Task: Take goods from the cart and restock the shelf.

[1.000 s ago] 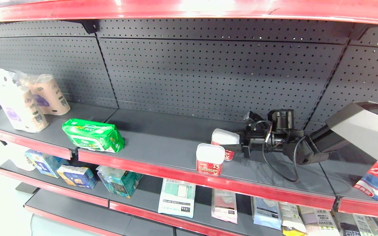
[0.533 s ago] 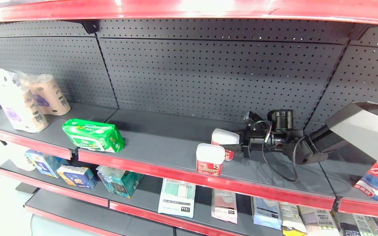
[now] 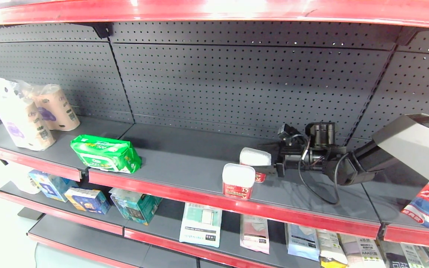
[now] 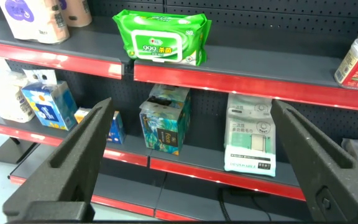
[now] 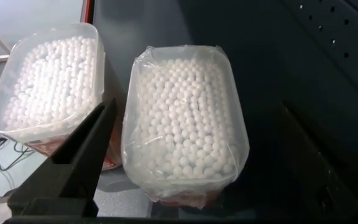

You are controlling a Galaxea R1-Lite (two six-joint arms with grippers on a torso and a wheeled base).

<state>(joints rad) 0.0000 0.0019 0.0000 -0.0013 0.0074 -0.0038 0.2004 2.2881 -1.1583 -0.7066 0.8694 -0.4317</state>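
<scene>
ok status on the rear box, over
Right gripper open, straddling rear box. Box upright on shelf, behind front box. Left gripper open, empty. Nothing blocking.

"What sat on the middle shelf (image 3: 184, 163)?"

"Two wrapped paper-roll packs (image 3: 24, 119) stood at its left end. A green wipes pack (image 3: 105, 153) lay to their right, near the red front edge."

"And further right?"

"Two white-topped tubs (image 3: 238, 181), one at the front edge and the other just behind it. A red-and-blue bag (image 3: 428, 206) lay at the far right."

"Below that?"

"The lower shelf (image 3: 169, 227) held small boxes (image 3: 88, 200) and flat packets (image 3: 200, 224) in a row."
</scene>
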